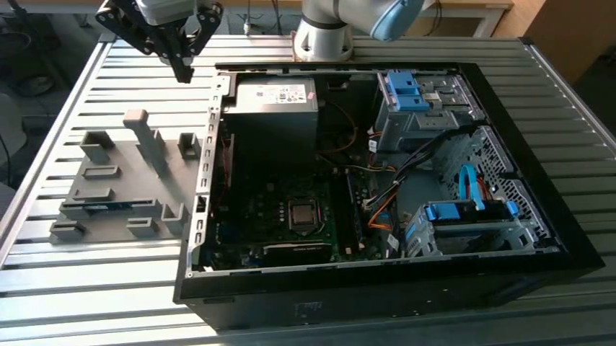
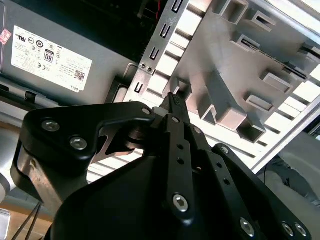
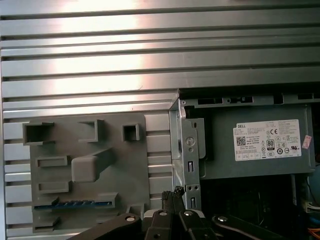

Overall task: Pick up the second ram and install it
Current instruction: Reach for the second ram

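Nearest, by the left edge of the worktop [image 1: 97, 288], the ram [image 1: 101, 207] stands on its long edge in a low slot at the near end of the holder [image 1: 135, 180], well apart from the gripper. Beside the holder is the open case [image 1: 385, 288]. Farther back, above the worktop's far part and near the case's far corner, hangs the gripper [image 1: 182, 72], its fingers pressed together with nothing between them. I see some risks. Closed fingers would strike the ram's top edge, not take it. The slot walls are close, so a wide or skewed grip may catch on them. The holder's tall post [image 1: 144, 140] stands between gripper and ram, and a low path could hit it.
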`<state>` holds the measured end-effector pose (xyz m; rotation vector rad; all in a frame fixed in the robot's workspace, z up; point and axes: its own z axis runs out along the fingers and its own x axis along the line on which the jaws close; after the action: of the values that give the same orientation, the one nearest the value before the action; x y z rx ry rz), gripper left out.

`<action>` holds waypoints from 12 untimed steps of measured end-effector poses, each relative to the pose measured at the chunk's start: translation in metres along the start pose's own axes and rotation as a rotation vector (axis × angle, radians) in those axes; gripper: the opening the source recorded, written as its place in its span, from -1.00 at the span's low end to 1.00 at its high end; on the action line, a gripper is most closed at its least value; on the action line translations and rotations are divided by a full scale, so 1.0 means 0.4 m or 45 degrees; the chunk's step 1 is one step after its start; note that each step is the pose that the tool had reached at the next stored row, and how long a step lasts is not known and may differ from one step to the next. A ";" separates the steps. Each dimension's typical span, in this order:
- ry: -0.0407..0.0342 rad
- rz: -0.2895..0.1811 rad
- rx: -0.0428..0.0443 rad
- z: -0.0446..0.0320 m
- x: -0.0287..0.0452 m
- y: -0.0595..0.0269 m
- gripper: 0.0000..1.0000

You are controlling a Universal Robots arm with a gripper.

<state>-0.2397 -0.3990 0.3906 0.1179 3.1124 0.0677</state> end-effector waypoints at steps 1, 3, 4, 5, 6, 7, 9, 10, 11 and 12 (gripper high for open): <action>0.0001 0.000 0.000 0.000 0.001 0.000 -0.79; 0.0001 0.000 0.000 0.000 0.004 0.000 -0.79; 0.0001 0.000 0.000 0.000 0.005 0.000 -0.79; 0.0001 0.000 0.000 0.000 0.006 0.000 -0.79; 0.0001 0.000 0.000 0.000 0.008 -0.001 -0.79; 0.0001 0.000 0.000 0.000 0.009 -0.001 -0.79; 0.0001 0.000 0.000 0.000 0.012 -0.001 -0.79; 0.0001 0.000 0.000 0.000 0.013 -0.001 -0.79; 0.0001 0.000 0.000 0.000 0.014 -0.001 -0.79; 0.0001 0.000 0.000 0.000 0.015 -0.001 -0.79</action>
<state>-0.2459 -0.3990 0.3903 0.1179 3.1125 0.0676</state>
